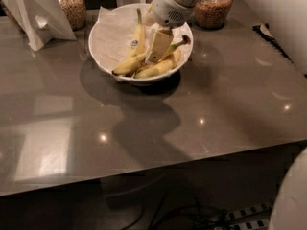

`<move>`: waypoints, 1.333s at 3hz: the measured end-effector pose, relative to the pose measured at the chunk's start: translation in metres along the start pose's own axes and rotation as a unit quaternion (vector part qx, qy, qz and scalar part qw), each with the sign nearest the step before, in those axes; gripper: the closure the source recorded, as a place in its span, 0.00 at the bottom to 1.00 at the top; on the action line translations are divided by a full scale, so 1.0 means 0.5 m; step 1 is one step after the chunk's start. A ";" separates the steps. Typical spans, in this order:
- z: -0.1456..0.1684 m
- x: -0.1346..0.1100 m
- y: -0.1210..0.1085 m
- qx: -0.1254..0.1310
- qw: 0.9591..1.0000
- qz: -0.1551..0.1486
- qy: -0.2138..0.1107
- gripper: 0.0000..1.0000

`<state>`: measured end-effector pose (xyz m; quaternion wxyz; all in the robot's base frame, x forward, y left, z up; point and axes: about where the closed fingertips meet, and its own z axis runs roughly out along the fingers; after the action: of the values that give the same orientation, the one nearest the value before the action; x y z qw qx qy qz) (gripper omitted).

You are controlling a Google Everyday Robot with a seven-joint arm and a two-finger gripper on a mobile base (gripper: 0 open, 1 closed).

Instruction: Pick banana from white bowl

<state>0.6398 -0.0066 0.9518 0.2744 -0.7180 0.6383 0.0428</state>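
The white bowl (98,42), lined with crinkled white paper, stands at the back middle of the grey table. Several bananas lie in it. The banana (137,35) is long and slim, with a blue sticker mid-length. It lies upright along the bowl's middle, stem pointing away. Plumper yellow bananas (160,67) lie across the bowl's front. My gripper (158,46) reaches down from the white wrist (170,6) into the bowl. It sits just right of the stickered banana and over the front bananas, and it hides part of them.
Two glass jars of nuts stand behind the bowl, one at the left (72,6) and one at the right (211,6). A folded white card holder (36,18) stands at the back left. White robot parts fill the right edge (288,23). Cables lie on the floor below the table's front edge.
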 end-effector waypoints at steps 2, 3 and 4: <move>0.060 0.039 -0.010 -0.054 0.997 0.023 0.045 0.31; 0.079 0.052 -0.011 -0.075 0.995 0.034 0.057 0.31; 0.095 0.060 -0.012 -0.092 0.993 0.042 0.065 0.31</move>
<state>0.6646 -0.0121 0.9011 0.1630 -0.7140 0.6777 0.0658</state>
